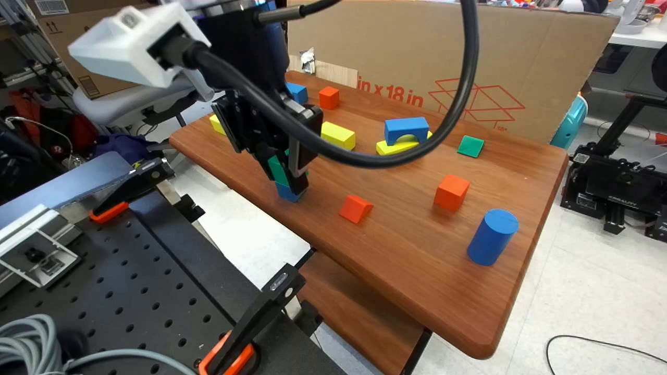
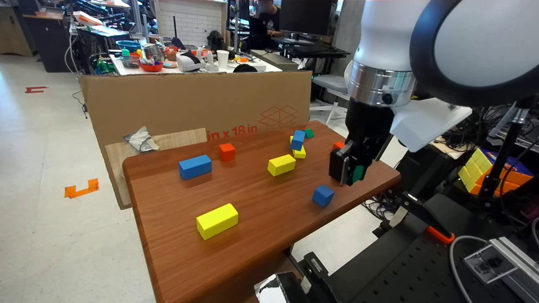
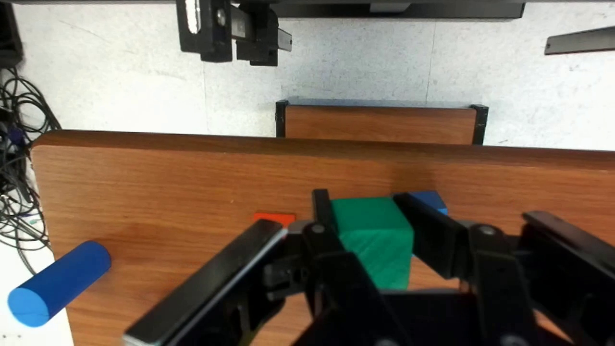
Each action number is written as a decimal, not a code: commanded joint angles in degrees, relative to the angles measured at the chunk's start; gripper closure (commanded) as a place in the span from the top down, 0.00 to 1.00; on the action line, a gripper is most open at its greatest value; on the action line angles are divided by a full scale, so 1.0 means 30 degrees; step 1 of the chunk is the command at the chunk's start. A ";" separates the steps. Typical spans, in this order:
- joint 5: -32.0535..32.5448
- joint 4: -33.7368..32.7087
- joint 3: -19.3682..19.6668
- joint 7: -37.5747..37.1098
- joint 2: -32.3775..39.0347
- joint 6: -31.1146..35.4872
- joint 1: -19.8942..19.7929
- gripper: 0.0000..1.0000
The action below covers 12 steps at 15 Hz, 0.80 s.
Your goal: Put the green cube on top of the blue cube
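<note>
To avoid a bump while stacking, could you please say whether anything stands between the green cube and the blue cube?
Nothing visible does: the claw holds the green cube, and in an exterior view the blue cube shows nothing on top. In the wrist view, the claw partly hides the blue cube.

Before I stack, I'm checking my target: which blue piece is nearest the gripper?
The plain blue cube, close by the gripper; the blue cylinder, arch and long block all are farther off.

Your worktop (image 1: 406,255) looks like smooth, grained wood, faintly glossy; your green cube (image 3: 377,240) looks matt, the cardboard (image 2: 189,103) dull, the foil (image 2: 143,140) crinkled, shiny.
</note>
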<state>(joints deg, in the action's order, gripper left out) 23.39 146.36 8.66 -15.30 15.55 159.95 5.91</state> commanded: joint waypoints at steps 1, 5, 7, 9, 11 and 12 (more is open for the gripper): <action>-0.0398 -0.0086 0.0123 -0.0081 0.0719 0.1163 0.0037 0.12; -0.0923 -0.0398 0.0006 0.0189 0.1458 0.1579 0.0114 0.12; -0.1428 -0.0546 -0.0145 0.0371 0.1728 0.1859 0.0108 0.12; -0.1916 -0.0664 -0.0265 0.0528 0.1851 0.2185 0.0177 0.12; -0.2471 -0.0793 -0.0470 0.0716 0.1981 0.2383 0.0210 0.12; -0.2629 -0.0871 -0.0484 0.0787 0.2090 0.2468 0.0289 0.12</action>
<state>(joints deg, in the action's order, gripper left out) 18.04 144.76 7.72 -14.79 20.48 165.42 6.36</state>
